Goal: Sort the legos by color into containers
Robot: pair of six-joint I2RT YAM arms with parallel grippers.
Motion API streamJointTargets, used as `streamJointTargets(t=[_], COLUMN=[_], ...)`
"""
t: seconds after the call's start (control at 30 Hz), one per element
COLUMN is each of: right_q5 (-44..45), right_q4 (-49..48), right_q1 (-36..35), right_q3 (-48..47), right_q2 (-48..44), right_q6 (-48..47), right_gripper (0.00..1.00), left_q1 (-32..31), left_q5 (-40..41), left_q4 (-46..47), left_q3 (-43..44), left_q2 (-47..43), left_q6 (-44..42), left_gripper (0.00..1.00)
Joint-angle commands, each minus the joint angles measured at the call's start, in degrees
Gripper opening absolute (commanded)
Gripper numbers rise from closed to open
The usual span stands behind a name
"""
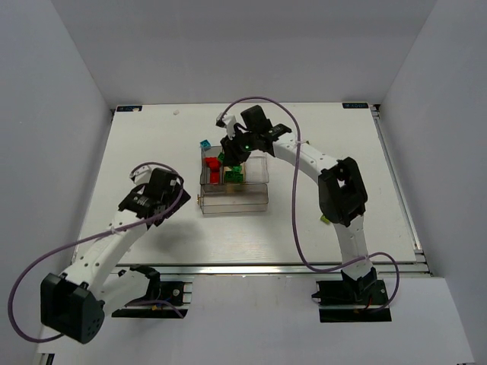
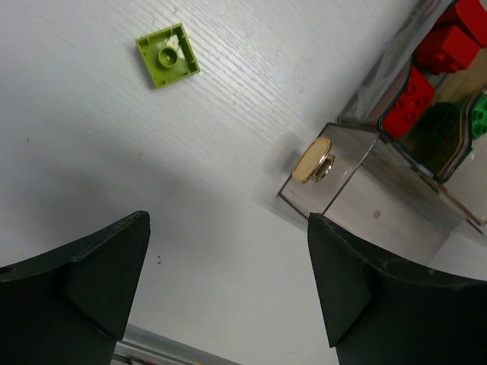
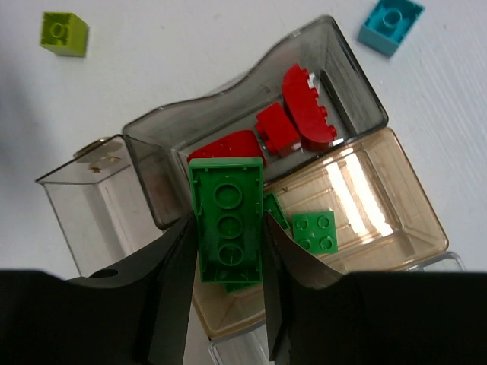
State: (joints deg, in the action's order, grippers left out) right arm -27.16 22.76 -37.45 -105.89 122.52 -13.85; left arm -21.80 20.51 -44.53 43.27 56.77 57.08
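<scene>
My right gripper (image 3: 226, 251) is shut on a long green brick (image 3: 227, 220), underside up, held above the compartment box (image 1: 233, 199). Under it the smoky grey compartment (image 3: 346, 80) holds red bricks (image 3: 306, 106) and the tan compartment (image 3: 396, 220) holds green bricks (image 3: 315, 231). In the top view this gripper (image 1: 232, 154) hovers over the box's far end. My left gripper (image 2: 228, 281) is open and empty above bare table, left of the box's gold latch (image 2: 312, 161). A lime-yellow brick (image 2: 167, 55) lies on the table ahead of it. A cyan brick (image 3: 389, 25) and a lime brick (image 3: 64, 33) lie outside the box.
The cyan brick (image 1: 205, 144) sits just beyond the box's far left corner. A small lime piece (image 1: 325, 220) lies near the right arm's elbow. The box's near compartments (image 1: 234, 201) look clear. White walls close in the table on three sides.
</scene>
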Motion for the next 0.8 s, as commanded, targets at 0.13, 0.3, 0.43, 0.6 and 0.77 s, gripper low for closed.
streamJointTargets(t=[0.13,0.3,0.43,0.6,0.77], right_q5=[4.57,2.82,4.91,14.41,5.74], right_q4=[-0.35,0.7,-0.69,-19.49,-15.74], right_q1=[0.8,1.06,2.38,6.58,14.75], right_q3=[-0.28,-0.9,2.25,23.24,29.23], right_q2=[0.88,-1.13,-6.84,-23.62,-29.43], right_q6=[1.11,-1.09,-1.27,5.03,7.78], right_gripper=[0.55,0.76,0.76,0.58,0.15], left_q1=[3.07,5.37,7.64,10.99,13.36], left_q5=[3.04,1.38,1.63,0.32,-3.54], left_q4=[-2.93,-2.31,-4.59,-1.62,1.11], left_q3=[9.38,9.91,11.05,10.26,11.05], left_q2=[11.6,15.2,18.02,21.09,27.94], left_q6=[-0.13,0.4,2.16,1.37,-1.44], left_gripper=[0.95,0.93,0.87,0.74,0.72])
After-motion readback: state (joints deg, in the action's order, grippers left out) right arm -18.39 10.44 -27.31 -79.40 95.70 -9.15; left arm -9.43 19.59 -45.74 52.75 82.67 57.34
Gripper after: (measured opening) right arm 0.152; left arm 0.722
